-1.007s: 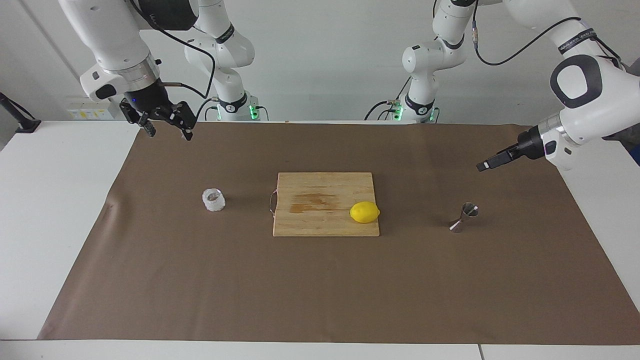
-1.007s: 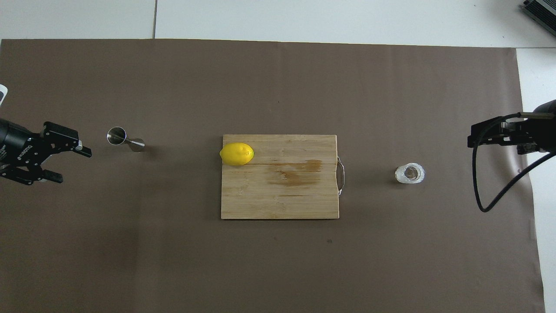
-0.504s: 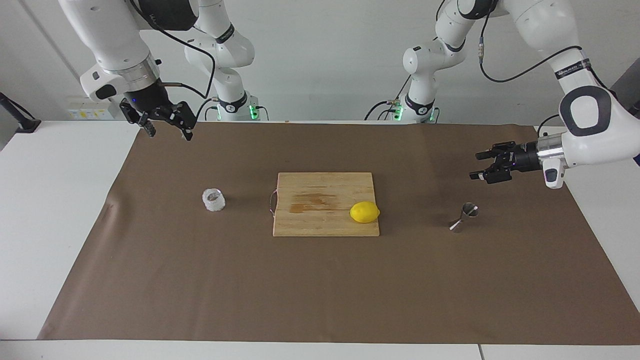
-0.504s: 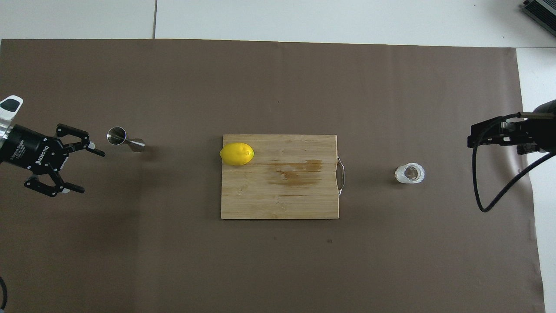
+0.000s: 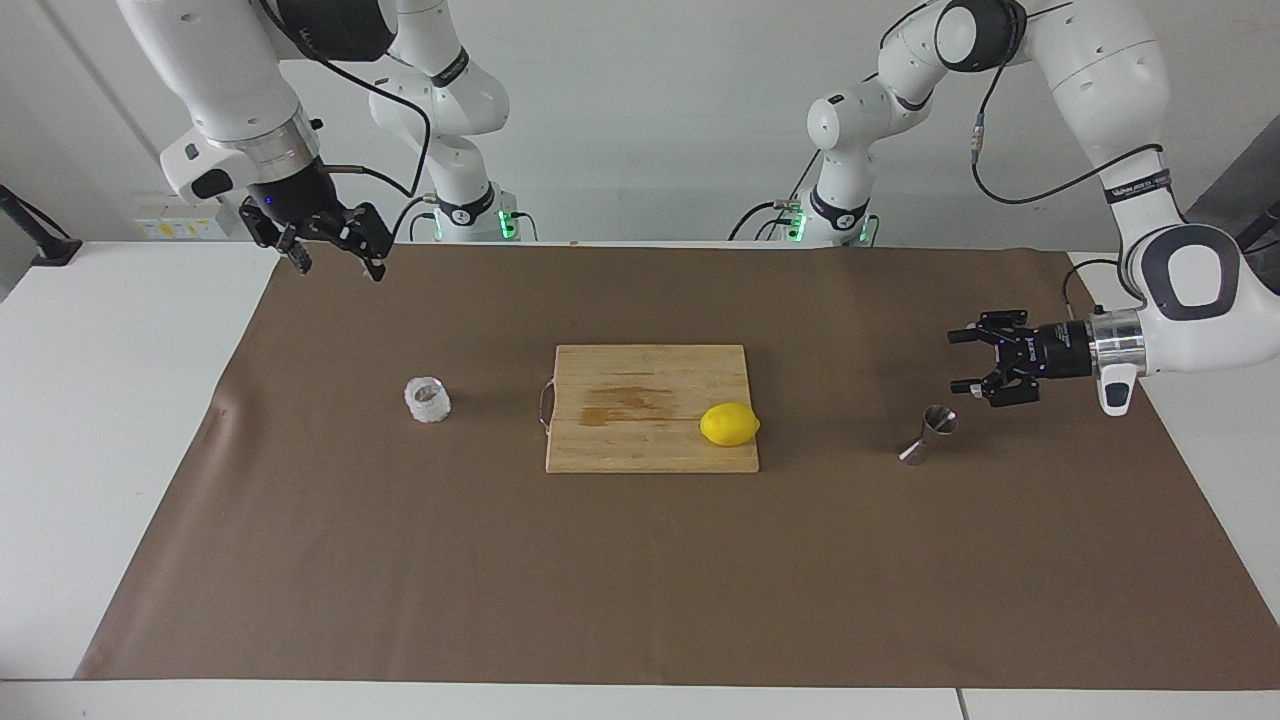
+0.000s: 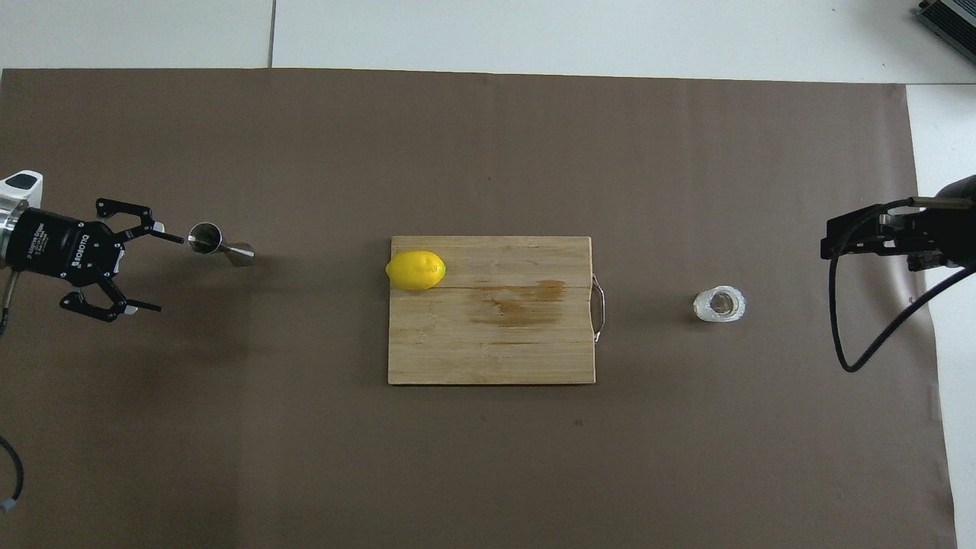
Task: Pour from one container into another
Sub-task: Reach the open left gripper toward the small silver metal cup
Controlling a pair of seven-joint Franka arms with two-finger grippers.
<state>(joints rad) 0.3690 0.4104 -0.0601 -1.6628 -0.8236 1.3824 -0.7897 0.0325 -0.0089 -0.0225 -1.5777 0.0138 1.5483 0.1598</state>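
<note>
The small textured glass cup (image 5: 427, 399) (image 6: 719, 304) stands on the brown mat toward the right arm's end. The steel hourglass jigger (image 5: 928, 433) (image 6: 217, 244) stands toward the left arm's end. My left gripper (image 5: 957, 361) (image 6: 169, 274) is open and turned level, low over the mat beside the jigger. Its fingers point at the jigger and do not touch it. My right gripper (image 5: 338, 268) (image 6: 827, 245) hangs open and empty, high over the mat's edge at the right arm's end, well apart from the glass cup.
A wooden cutting board (image 5: 620, 440) (image 6: 488, 343) with a metal handle lies in the middle of the mat between the two containers. A yellow lemon (image 5: 729, 424) (image 6: 415, 270) sits on the board's corner toward the jigger. A black cable loops from the right wrist.
The left gripper has come down, turned level and moved in beside the jigger. The right arm, cup, jigger, board and lemon have not moved.
</note>
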